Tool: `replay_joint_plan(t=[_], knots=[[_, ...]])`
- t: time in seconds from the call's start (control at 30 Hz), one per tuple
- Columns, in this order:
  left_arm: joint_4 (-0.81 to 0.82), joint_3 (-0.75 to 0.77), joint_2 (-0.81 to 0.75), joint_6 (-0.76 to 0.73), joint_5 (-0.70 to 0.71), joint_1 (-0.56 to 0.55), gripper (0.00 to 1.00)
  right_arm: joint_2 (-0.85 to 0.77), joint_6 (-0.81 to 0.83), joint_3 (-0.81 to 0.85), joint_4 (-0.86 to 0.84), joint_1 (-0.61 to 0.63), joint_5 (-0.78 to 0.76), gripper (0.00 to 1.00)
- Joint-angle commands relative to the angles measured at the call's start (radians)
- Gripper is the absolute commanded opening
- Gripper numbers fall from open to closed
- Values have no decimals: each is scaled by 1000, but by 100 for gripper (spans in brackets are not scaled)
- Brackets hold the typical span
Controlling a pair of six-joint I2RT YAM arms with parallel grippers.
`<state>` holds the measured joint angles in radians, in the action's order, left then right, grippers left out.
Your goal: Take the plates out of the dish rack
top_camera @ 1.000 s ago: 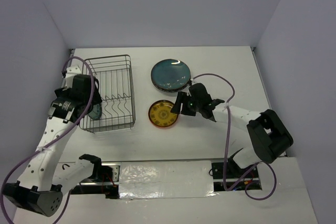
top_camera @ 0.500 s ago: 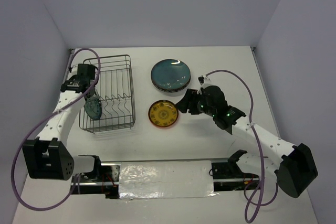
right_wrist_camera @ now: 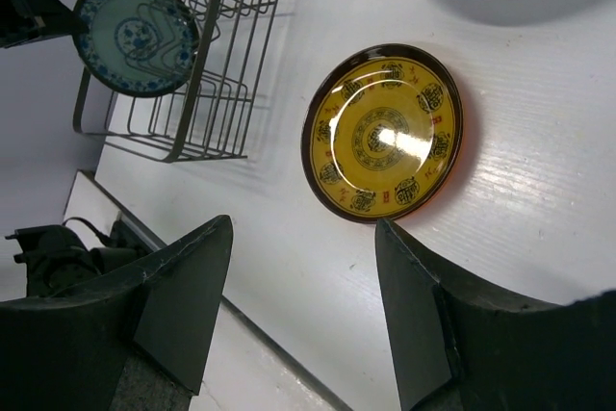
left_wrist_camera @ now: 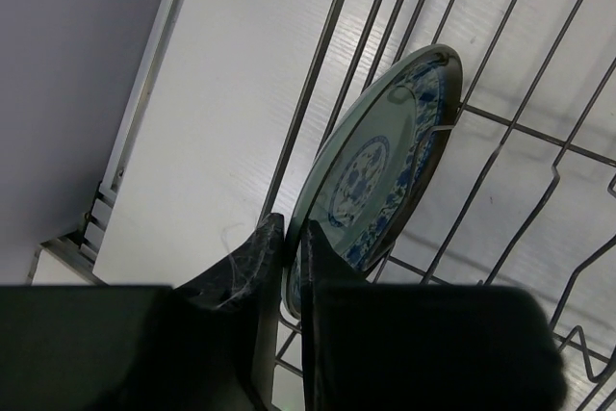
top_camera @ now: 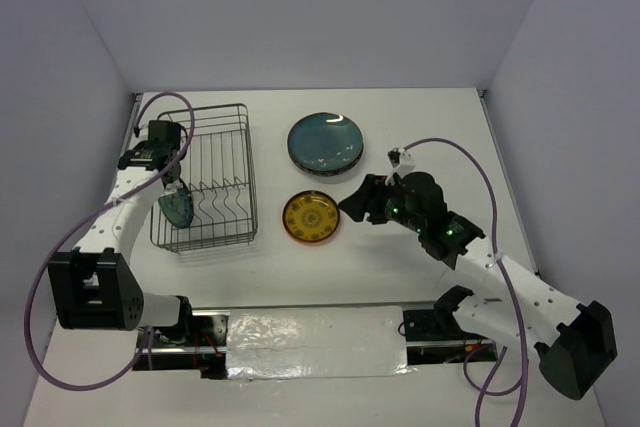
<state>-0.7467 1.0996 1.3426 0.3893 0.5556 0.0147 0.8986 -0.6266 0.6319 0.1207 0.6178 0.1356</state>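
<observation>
Plate rim between jaws of left claw, in dish rack

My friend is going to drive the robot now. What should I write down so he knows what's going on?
Left gripper: shut on the rim of the small blue-patterned plate, which stands upright in the dish rack.
Right gripper: open, holding nothing, above the table near the small orange plate.
Done: the small orange plate lies flat on the table beside the rack. The dark teal plate lies beyond it, seemingly on top of others.
Left: lift the blue-patterned plate out and set it down. It is the only plate I see in the rack.
</observation>
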Motion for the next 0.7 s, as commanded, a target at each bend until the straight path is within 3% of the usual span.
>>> replay_joint_plan(t=[0.0, 0.13, 0.4, 0.5, 0.53, 0.67], knots=[[21, 14, 27, -6, 23, 7, 22, -36, 11, -8, 8, 10, -11, 69], [18, 9, 36, -12, 15, 7, 29, -58, 13, -15, 14, 10, -16, 69], [4, 23, 61, -21, 36, 7, 29, -81, -4, -40, -4, 8, -5, 69], [9, 26, 67, -38, 20, 4, 20, -81, -4, -46, -7, 10, -2, 69], [9, 28, 72, -41, 15, 1, 0, -81, -4, -46, -7, 10, -2, 69], [6, 42, 86, -52, 41, -7, 0, -87, -5, -47, -6, 8, -1, 69]])
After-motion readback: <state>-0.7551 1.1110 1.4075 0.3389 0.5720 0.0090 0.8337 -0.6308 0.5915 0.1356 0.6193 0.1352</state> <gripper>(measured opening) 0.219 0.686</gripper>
